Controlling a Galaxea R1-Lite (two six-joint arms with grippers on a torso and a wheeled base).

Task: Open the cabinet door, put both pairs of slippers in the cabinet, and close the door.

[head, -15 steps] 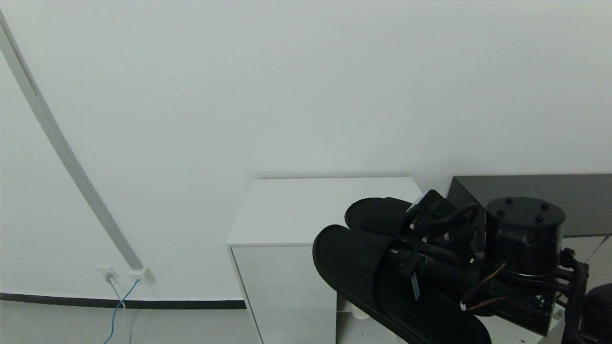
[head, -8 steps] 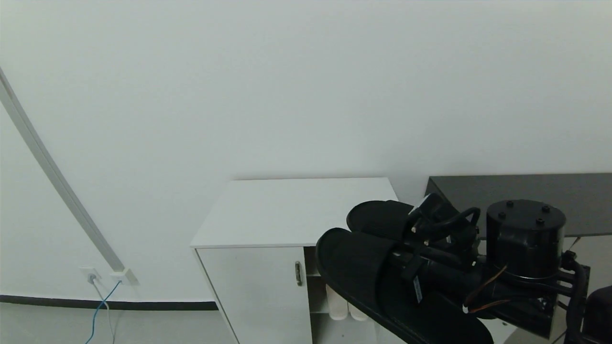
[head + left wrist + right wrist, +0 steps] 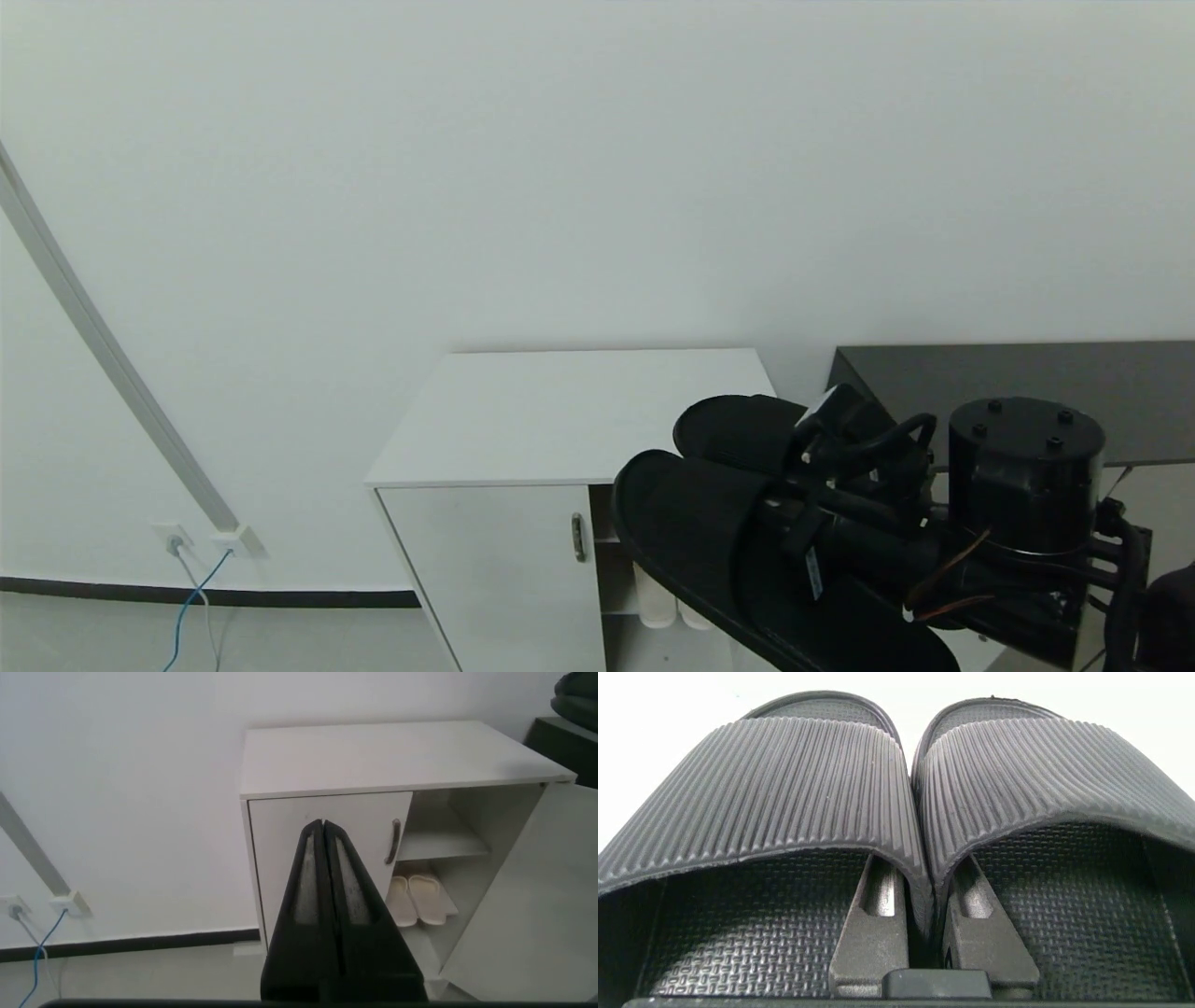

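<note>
Gripping the black slippers as a pair, the right claw holds them raised before the white cabinet, toes pointing toward its open right half, which lies ahead and lower; from the left wrist, the left claw is clenched on nothing, facing the closed door; white slippers lie side by side on the cabinet's lower shelf; from the right wrist, one finger sits under each strap, apparently pinching the adjoining sides.
</note>
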